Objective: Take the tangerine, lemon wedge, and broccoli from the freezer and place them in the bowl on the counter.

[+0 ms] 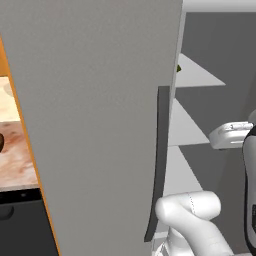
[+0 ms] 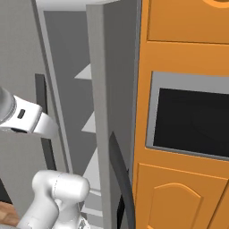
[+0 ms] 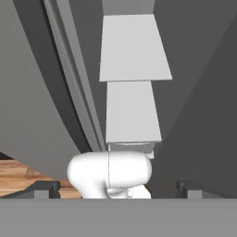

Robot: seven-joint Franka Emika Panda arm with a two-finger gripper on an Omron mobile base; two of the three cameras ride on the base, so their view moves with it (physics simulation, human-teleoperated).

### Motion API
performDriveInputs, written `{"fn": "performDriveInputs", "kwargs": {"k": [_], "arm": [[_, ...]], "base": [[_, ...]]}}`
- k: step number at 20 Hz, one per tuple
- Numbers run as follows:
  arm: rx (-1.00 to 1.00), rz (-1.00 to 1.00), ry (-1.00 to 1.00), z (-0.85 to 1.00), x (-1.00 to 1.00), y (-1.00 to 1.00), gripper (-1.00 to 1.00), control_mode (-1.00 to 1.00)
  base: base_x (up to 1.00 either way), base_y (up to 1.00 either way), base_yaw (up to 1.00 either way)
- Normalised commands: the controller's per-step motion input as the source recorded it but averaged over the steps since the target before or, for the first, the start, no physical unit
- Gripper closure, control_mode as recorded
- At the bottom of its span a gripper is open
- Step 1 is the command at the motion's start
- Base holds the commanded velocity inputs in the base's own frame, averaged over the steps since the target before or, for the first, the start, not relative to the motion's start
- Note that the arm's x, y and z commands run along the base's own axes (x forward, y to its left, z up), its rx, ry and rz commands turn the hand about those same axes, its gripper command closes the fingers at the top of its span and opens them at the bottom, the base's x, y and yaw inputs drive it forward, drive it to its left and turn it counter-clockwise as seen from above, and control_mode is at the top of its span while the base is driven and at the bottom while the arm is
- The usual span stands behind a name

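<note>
Gripper (image 3: 118,187) wide open, holding nothing, pointed down the stack of pale shelves (image 3: 133,111) inside the freezer (image 1: 100,110). Freezer door swung open. Small deep-green speck, perhaps the broccoli (image 1: 178,68), beside the door's edge on an upper shelf.

Both base cams are sitting close behind the arm, sharing the open freezer (image 1: 100,100) shelves from opposite sides; hand cam is looking down those shelves.

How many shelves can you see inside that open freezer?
3 in the left base view: top shelf, middle shelf, bottom shelf, stacked behind the freezer door. More may be hidden.
</note>
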Motion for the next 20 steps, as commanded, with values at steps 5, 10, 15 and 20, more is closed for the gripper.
{"fn": "performDriveInputs", "kwargs": {"k": [5, 10, 15, 20], "arm": [[0.00, 0.00, 0.00, 0.00, 0.00, 0.00, -1.00, 1.00], [0.02, 0.00, 0.00, 0.00, 0.38, -0.13, -1.00, -1.00], [0.05, -0.01, 0.00, 0.02, 0.74, -0.20, -1.00, -1.00], [0.03, 0.00, -0.06, 0.22, 0.69, -0.15, -1.00, -1.00]], "base": [[0.21, -0.09, 0.00], [0.20, -0.11, 0.00], [0.00, 0.00, 0.00], [0.00, 0.00, 0.00]]}}
